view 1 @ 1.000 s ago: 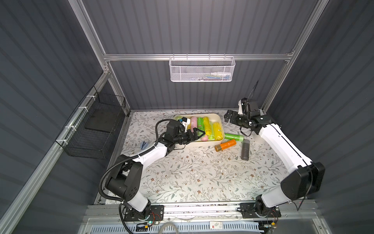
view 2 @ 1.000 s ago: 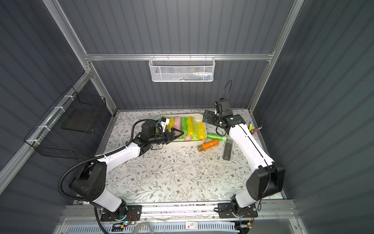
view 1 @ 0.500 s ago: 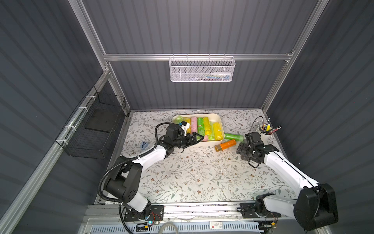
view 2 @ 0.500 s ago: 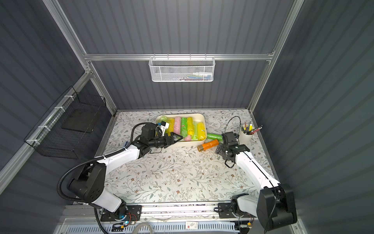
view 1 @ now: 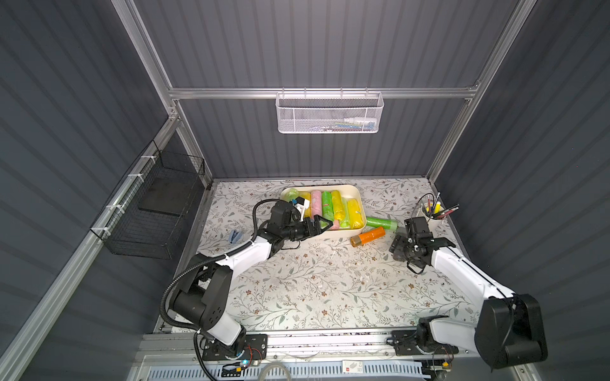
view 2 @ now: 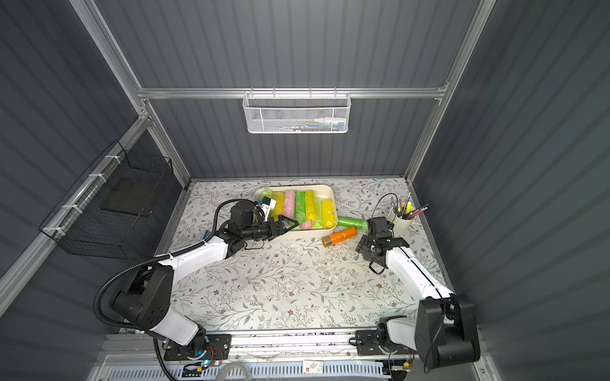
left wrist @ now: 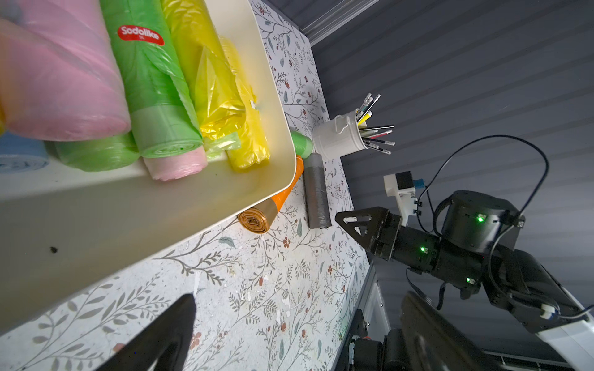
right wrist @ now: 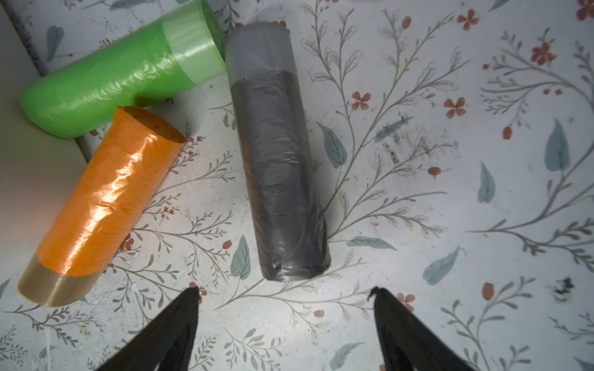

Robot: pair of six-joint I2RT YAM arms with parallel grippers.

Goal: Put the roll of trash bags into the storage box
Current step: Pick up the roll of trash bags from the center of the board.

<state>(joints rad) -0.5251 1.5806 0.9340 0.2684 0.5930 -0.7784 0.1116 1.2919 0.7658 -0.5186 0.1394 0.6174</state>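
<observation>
We're seeing the grey roll of trash bags point(right wrist: 276, 154) lying flat on the floral table point(view 1: 313, 297), outside the storage box point(view 1: 343, 232). In both top views it's sitting right of centre, mostly covered by the right gripper point(right wrist: 284, 290). That claw is standing wide, wider than the roll. Its fingertips point(right wrist: 193, 294) are hanging just off the roll's near end, not touching it, nothing between them. An orange roll point(right wrist: 109, 199) is lying near the grey one but apart from it, close by the box's wall; we can't tell if it's touching the wall. A green roll point(right wrist: 122, 74) is lying behind the orange one, its pale end just beside the grey roll's far end. The box is sitting upper centre in both top views, packed with pink, green and yellow rolls lying side by side. The left gripper point(view 1: 325, 225) is hanging by the box's near wall, jaws spread wide, holding nothing. A white pen cup point(view 1: 429, 219) is standing right of the box, near the right arm's wrist.
</observation>
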